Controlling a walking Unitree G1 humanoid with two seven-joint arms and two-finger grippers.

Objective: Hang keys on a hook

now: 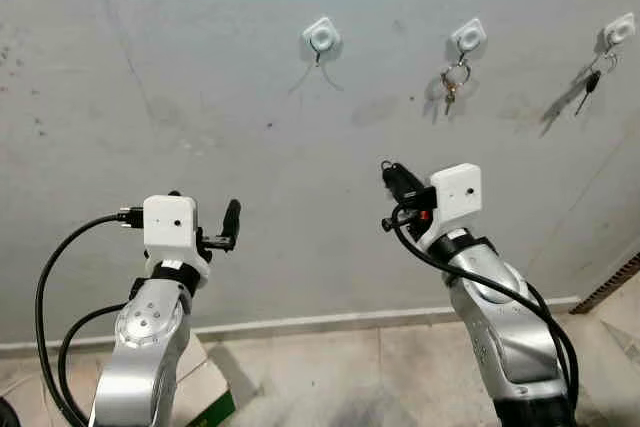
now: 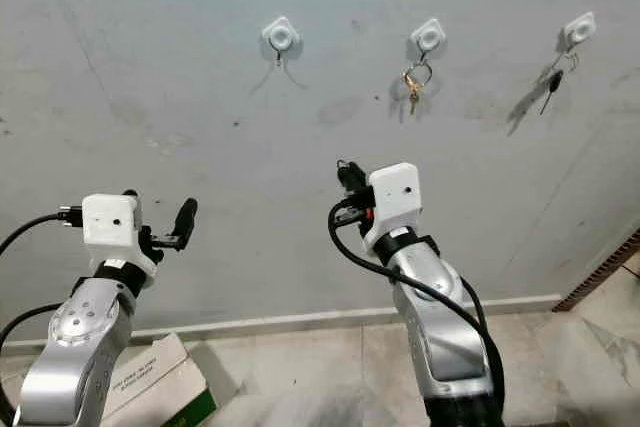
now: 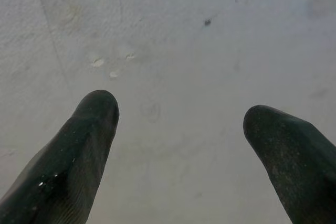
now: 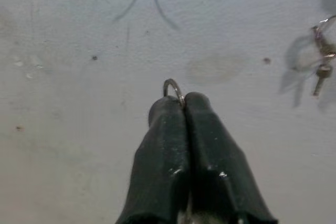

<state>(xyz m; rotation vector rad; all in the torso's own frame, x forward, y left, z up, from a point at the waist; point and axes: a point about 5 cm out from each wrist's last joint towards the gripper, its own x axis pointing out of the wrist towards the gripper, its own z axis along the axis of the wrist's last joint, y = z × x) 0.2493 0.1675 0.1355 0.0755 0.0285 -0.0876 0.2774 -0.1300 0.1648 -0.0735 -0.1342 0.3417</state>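
While three wall hooks are showing in the left eye view, the leftmost hook [image 1: 321, 37] is hanging bare. Right wrist view: the right end effector [image 4: 182, 103] is pinching a key ring [image 4: 172, 88] below it. Left wrist view: the left end effector [image 3: 178, 114] is gaping wide at the wall [image 3: 184, 35].

I've got a bare grey plaster wall [image 1: 200, 67] filling the feed ahead of the right gripper [image 1: 392, 172], scuffed and streaked with thin cracks. Just past its tips I see a pale smudge [image 4: 215, 69], with a small dark speck [image 4: 94, 57] off to its left. Well below the gripper a light skirting strip [image 1: 320, 323] meets the tiled floor [image 1: 340, 377]. Under the left gripper [image 1: 232, 212] a cardboard box [image 2: 160, 377] with a green edge lies on the tiles. Low on the far right I can make out something brown and slatted [image 1: 610, 287].
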